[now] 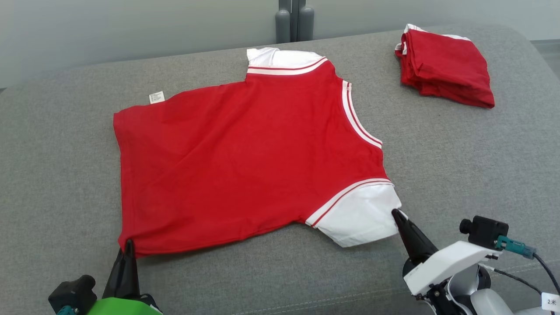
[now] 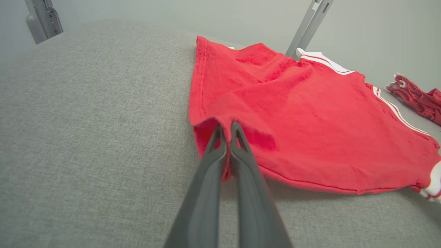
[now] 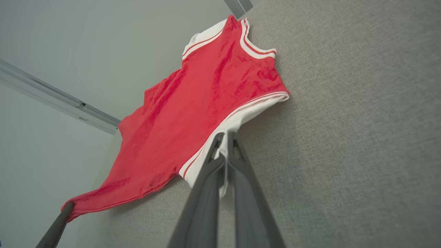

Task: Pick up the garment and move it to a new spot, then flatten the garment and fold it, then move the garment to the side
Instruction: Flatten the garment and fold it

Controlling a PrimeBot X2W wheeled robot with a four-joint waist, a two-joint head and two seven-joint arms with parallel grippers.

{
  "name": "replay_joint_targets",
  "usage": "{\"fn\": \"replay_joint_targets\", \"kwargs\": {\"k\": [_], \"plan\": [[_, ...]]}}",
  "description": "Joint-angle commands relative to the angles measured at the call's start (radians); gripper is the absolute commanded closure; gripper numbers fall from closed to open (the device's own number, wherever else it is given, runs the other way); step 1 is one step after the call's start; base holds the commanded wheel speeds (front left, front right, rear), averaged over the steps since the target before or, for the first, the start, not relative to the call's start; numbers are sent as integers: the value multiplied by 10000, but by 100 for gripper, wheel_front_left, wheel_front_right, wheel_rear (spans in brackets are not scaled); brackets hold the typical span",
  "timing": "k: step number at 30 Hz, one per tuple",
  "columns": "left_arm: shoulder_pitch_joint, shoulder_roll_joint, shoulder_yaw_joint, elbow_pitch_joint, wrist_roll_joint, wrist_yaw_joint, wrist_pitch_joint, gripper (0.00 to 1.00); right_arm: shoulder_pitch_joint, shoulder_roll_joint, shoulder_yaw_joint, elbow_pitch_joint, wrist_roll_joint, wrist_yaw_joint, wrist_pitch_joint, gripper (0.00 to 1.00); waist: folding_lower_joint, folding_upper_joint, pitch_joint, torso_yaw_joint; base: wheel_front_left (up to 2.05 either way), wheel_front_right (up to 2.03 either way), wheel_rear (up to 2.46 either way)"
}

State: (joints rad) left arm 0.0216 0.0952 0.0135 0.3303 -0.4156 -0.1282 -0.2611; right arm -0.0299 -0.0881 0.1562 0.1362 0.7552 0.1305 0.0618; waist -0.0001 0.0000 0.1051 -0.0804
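A small white tag [image 1: 550,301] at the near right corner of the head view reads "2米" in dark characters. A white label [image 1: 156,97] sticks out from the far left corner of the red shirt [image 1: 245,153]. It carries several lines of fine print, too small to read.

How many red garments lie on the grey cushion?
2. One spread red shirt lies in the middle; one folded red garment sits at the far right. That folded pile may hide another.
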Motion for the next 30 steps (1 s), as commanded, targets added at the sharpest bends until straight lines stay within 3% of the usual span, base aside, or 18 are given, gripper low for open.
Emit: {"fn": "replay_joint_targets", "kwargs": {"k": [1,11,30], "plan": [[-153,94,-8,-24,85,-27,-40,100,-149,-25,-42,-69,40,2,36,100,1,0,-11,4,0,0,0],[-1223,502,-145,243,55,-25,-40,100,-2032,25,-62,821,149,2,409,100,1,0,-11,-20,0,0,0],[-3818,1171,-818,1892,-257,-25,-40,100,-7509,204,979,6119,64,0,-494,100,1,0,1468,359,0,0,0]]}}
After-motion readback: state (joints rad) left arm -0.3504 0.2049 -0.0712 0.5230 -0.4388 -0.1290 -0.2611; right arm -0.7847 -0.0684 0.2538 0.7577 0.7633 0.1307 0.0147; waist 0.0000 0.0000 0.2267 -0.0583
